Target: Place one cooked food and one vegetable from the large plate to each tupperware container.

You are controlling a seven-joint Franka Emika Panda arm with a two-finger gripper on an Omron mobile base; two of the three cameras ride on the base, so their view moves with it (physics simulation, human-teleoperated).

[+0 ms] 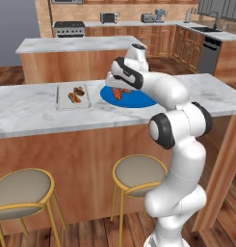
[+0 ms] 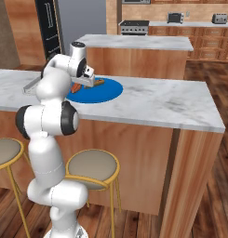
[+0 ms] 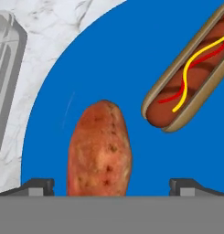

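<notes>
The claw [image 3: 111, 187] is hanging wide open over the blue plate [image 3: 131, 55], its tips flanking a reddish-brown vegetable [image 3: 99, 148]. A hot dog [image 3: 191, 75] is lying just beside it on the plate, and a tray [image 1: 73, 96] on the table [image 1: 23, 113] is holding another.

A: The blue plate [image 3: 131, 55] looks smooth and matt; the vegetable [image 3: 99, 148] on it is rough, pitted, red-brown.

B: Beside the plate, the counter [image 1: 32, 111] is veined, polished-looking marble.

Below the gripper [image 3: 111, 187], wide open, a red-brown lumpy sweet potato [image 3: 99, 148] lies flat on the blue plate [image 3: 122, 55], between the fingertips. A hot dog [image 3: 191, 77] with mustard and ketchup squiggles lies just beside it.
</notes>
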